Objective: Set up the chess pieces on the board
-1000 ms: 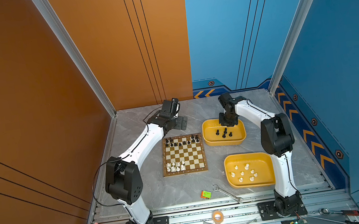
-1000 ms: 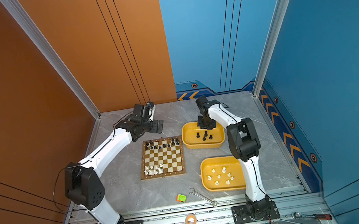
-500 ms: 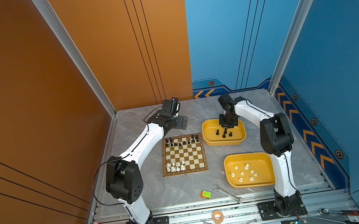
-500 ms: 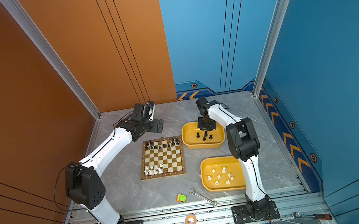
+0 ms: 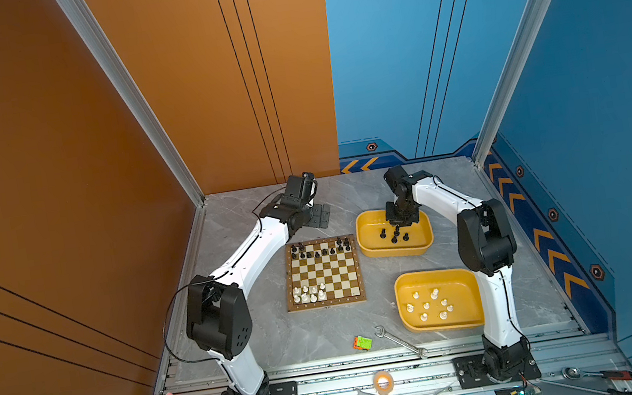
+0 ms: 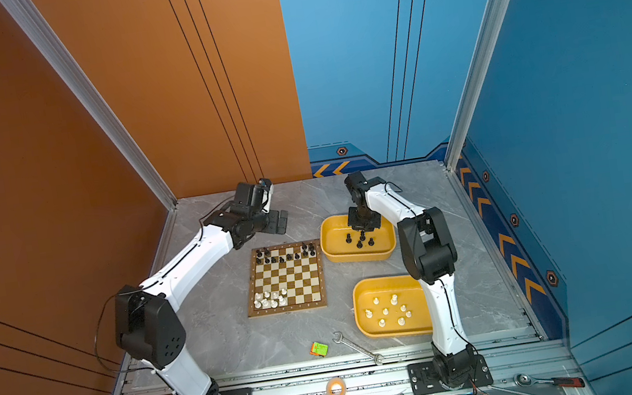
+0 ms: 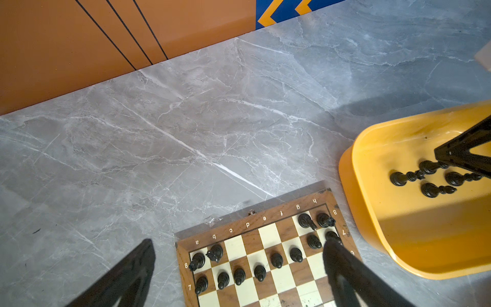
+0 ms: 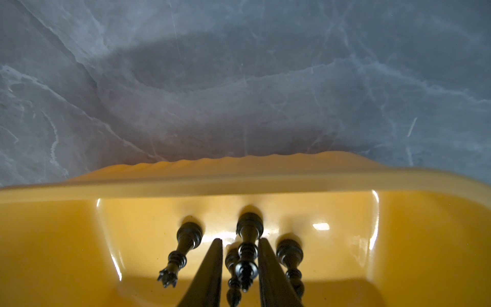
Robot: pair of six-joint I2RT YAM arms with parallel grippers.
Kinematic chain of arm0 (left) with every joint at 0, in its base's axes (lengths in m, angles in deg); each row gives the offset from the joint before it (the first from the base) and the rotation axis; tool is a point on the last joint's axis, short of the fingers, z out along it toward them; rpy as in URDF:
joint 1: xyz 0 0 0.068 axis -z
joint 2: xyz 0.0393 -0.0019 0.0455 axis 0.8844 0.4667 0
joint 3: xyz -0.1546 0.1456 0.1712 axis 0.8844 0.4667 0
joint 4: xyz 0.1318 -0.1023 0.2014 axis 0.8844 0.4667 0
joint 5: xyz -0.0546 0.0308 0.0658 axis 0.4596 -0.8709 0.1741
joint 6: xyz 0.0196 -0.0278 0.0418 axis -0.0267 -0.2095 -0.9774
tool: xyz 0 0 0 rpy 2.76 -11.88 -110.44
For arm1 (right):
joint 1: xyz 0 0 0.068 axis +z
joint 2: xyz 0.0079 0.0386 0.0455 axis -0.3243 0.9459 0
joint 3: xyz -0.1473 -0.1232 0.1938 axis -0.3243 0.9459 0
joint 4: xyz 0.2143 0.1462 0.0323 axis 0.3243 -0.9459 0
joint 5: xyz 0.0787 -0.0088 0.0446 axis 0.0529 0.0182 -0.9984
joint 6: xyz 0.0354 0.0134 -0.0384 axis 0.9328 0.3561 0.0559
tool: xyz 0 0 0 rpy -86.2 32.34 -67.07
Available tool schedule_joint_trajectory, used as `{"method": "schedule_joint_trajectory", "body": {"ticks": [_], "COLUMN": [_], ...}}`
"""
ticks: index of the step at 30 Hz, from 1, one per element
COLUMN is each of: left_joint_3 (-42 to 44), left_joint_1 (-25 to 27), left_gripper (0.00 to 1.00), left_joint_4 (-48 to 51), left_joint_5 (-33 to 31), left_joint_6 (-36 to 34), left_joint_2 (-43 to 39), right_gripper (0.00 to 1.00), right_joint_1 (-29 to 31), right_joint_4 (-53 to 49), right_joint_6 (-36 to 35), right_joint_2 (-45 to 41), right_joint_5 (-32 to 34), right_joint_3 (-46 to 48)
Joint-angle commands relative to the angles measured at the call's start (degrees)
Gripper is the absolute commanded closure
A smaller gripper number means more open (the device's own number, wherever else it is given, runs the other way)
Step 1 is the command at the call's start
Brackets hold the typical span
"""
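In both top views you will find the board [image 5: 323,273] flat on the table [image 5: 325,331], its sides square to the table's front edge. Black pieces [image 5: 321,248] stand upright along its two far rows. White pieces [image 5: 309,294] stand upright in its near left corner. The far tray [image 5: 395,252] sits just beside the board's far right corner, with loose black pieces [image 5: 394,235] standing in it. The near tray [image 5: 441,325] lies toward the arm bases, apart from the board, with loose white pieces [image 5: 430,304] upright in it. The left gripper [image 5: 320,217] hangs just beyond the board's far edge, jaws spread wide and holding nothing. The right gripper [image 5: 399,225] points straight down into the far tray among the loose black pieces. In the left wrist view, the letters a to h run along the board's far border. Eight black pieces fill row 7, and row 8 carries two at a and b and two at g and h, all upright. The left gripper's fingers [image 7: 127,273] stand far apart over that edge. In the right wrist view, four loose black pieces stand on their bases, long axes vertical, heads toward the camera. The right gripper's jaws stand narrow either side of the middle piece [image 8: 247,255], with another of the loose black pieces partly behind it. You cannot tell whether the pads actually press it.
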Motion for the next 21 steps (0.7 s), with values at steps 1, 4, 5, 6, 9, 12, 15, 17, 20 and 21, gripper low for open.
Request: {"method": "schedule_joint_trajectory", "body": {"ticks": [1,4,5,6,9,12,15,17,20,21], "left_joint_3": [-0.3,-0.1,0.0,0.0,0.2,0.3,0.4,0.4,0.4,0.3], "left_joint_1": [0.1,0.1,0.0,0.0,0.1,0.1,0.0,0.1,0.1,0.1], "left_gripper": [0.00,0.01,0.01,0.00,0.01,0.01,0.00,0.01,0.01,0.00], "left_joint_4": [1.3,1.3,1.3,1.3,1.3,1.4,1.4,1.4,1.4,1.4], "left_joint_5": [-1.3,-1.4,-1.4,-1.3,-1.5,-1.5,-1.6,-1.7,-1.6,-1.7], "left_joint_6": [0.2,0.3,0.2,0.2,0.3,0.2,0.2,0.1,-0.1,-0.1], "left_joint_2": [-0.5,-0.6,-0.7,-0.7,-0.8,-1.0,-1.1,-1.1,-1.2,-1.2], "right_gripper": [0.74,0.74,0.74,0.74,0.73,0.73,0.75,0.77,0.82,0.83], "right_joint_1": [0.2,0.2,0.1,0.1,0.1,0.1,0.1,0.1,0.1,0.2], "right_joint_4": [-2.2,-2.2,-2.1,-2.2,-2.2,-2.2,-2.2,-2.2,-2.4,-2.4], "right_joint_6": [-0.5,-0.5,-0.5,-0.5,-0.5,-0.5,-0.5,-0.4,-0.5,-0.4], "right_joint_2": [0.9,1.2,1.2,1.3,1.4,1.5,1.5,1.4,1.5,1.5], "right_joint_5": [0.1,-0.2,-0.2,-0.2,-0.2,0.0,0.1,0.1,0.3,0.3], "right_joint_3": [0.3,0.4,0.3,0.4,0.4,0.4,0.4,0.4,0.4,0.4]}}
